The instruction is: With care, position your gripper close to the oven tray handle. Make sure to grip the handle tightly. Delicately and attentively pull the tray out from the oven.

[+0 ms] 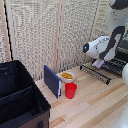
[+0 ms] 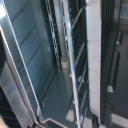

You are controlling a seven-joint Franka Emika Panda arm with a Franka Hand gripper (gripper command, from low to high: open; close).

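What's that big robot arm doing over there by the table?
The robot arm is leaning over a wire tray that sticks out toward the wooden table, at the exterior view's right. Its gripper is not holding the tray's front bar. A red cup, a blue book and a plate sit nearby, untouched.

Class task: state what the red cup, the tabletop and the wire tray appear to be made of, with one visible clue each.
Red cup: probably plastic; uniform, slightly glossy red. Tabletop: light wood, visible plank seams. Wire tray: dark metal, seemingly; thin parallel rods.
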